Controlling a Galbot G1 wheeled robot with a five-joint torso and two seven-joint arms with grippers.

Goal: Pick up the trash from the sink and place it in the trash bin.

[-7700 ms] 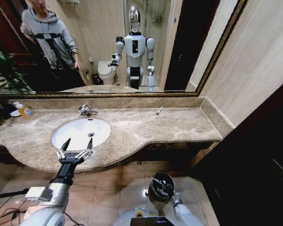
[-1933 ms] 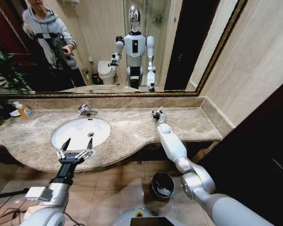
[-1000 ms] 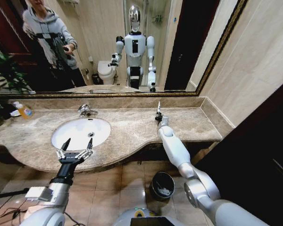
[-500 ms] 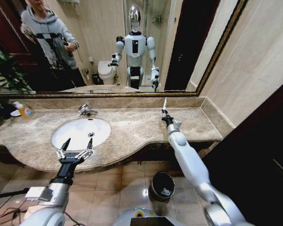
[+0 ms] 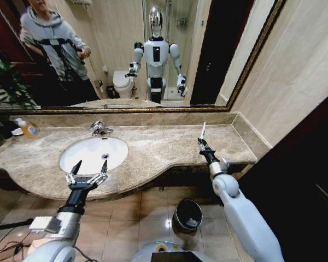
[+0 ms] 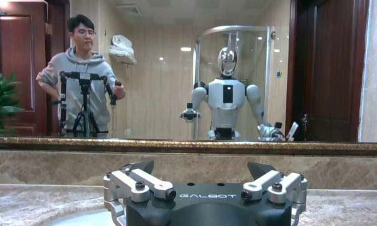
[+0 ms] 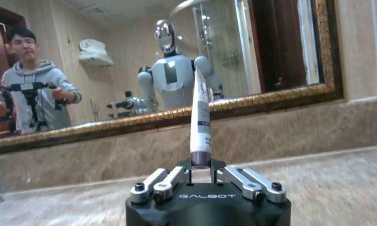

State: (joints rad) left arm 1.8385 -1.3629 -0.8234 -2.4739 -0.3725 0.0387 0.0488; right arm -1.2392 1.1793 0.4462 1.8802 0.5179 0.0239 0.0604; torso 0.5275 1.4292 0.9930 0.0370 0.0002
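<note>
Right gripper: we see the right gripper (image 5: 203, 144) over the right part of the desk (image 5: 164, 144), clamped on a white tube (image 5: 203, 130) that stands up from its fingertips.
Left gripper: our left gripper (image 5: 87, 170) hangs spread open at the near rim of the sink (image 5: 93, 153).
Bin: we see the trash bin (image 5: 187, 215) on the floor below the desk edge.
Bottle: an orange bottle (image 5: 28, 128) stands at the desk's far left.

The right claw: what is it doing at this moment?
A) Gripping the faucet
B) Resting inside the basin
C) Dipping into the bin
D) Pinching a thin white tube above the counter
D: the right claw is shut on the thin white tube, which sticks straight out over the marble counter.
</note>
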